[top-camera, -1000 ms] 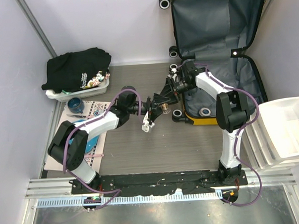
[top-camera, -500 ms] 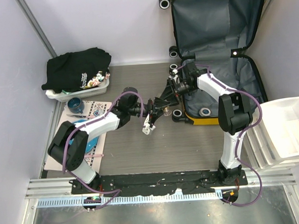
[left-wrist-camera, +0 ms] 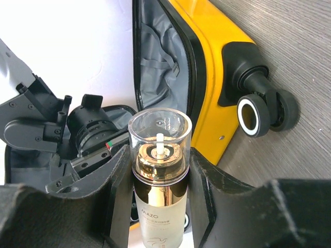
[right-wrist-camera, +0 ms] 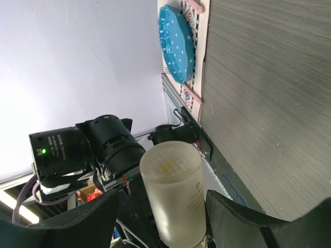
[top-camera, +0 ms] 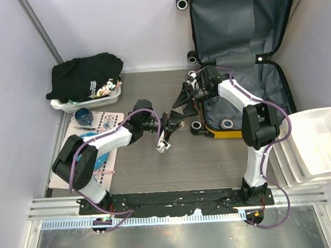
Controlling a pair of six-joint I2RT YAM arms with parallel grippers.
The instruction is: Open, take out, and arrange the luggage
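Grips gold pump bottle (left-wrist-camera: pixel 159 170) in left hand (top-camera: pixel 173 121), has just let go with right hand (top-camera: pixel 186 95), now closing around it again: handover still under way.

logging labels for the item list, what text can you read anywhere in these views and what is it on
"MAZO", perhaps with a letter hidden before it: on the gold body of the spray bottle.
Smaller line under that word on the spray bottle: too small to read.
White print on the black camera lens: blurred, unreadable.
White print on the black shirt: too small to read.
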